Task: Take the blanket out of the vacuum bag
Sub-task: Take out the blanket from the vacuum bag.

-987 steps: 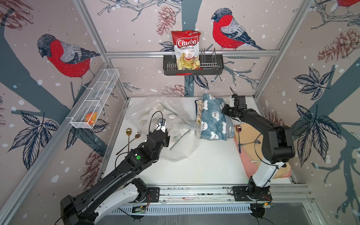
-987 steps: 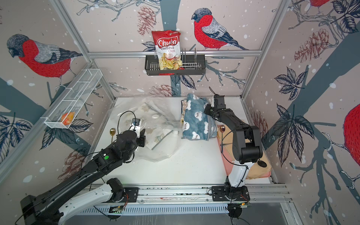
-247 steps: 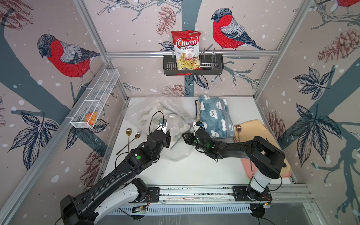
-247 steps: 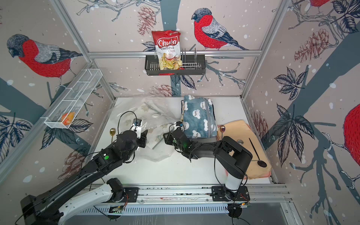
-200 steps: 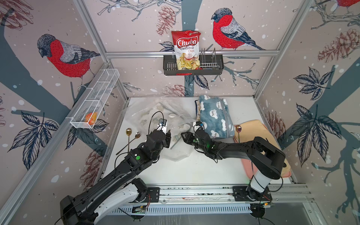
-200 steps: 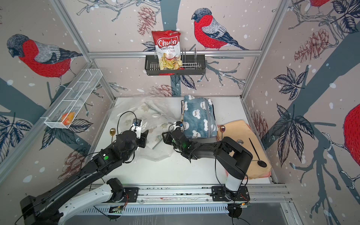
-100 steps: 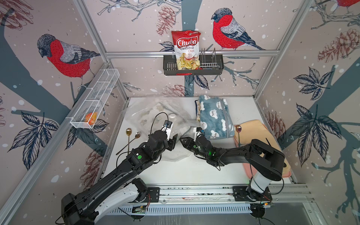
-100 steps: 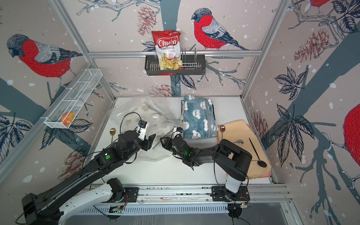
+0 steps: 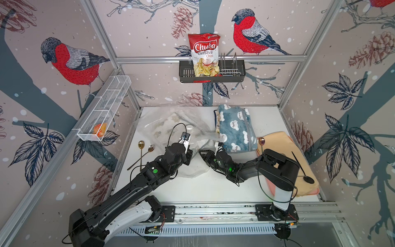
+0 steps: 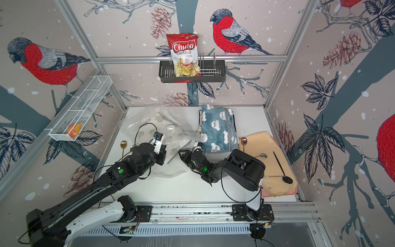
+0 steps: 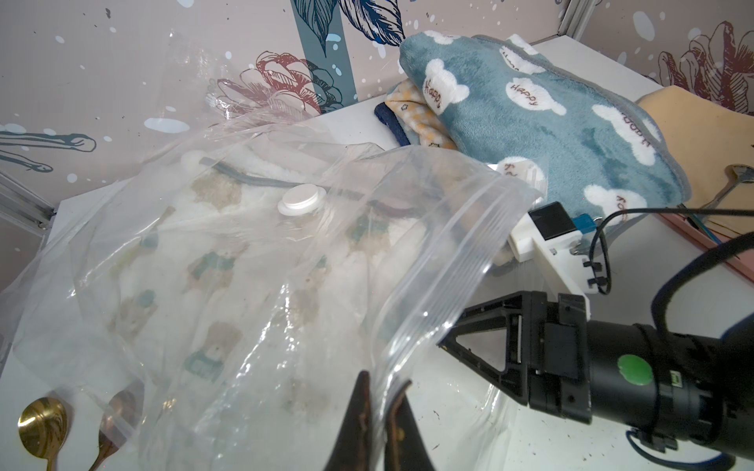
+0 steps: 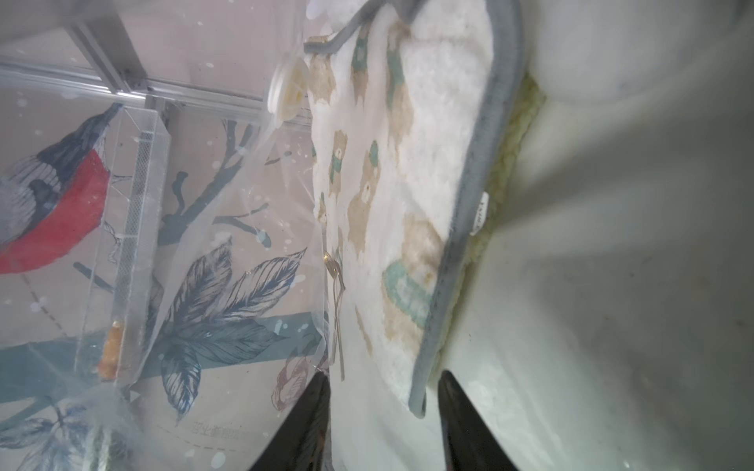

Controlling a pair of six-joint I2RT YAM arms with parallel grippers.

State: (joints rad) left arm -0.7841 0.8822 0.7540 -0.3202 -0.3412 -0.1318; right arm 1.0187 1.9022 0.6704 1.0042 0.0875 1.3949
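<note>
Only wrist views show L tool (image 11: 385, 379) pinching vacuum bag (image 11: 449, 253), R tool (image 12: 384, 374) apart at blanket (image 12: 440, 102)

I work in a staged robot test cell, not a real home: a booth of aluminium framing (image 9: 210, 57) with bullfinch wallpaper (image 9: 72, 64) on three sides, a white desk (image 9: 203, 190) for a floor, and I am bolted to a metal rail (image 9: 213, 210) along its front edge. A black rack (image 9: 235, 77) holding a crisp bag (image 9: 204, 53) and a white wire basket (image 9: 104, 109) hang on the walls
</note>
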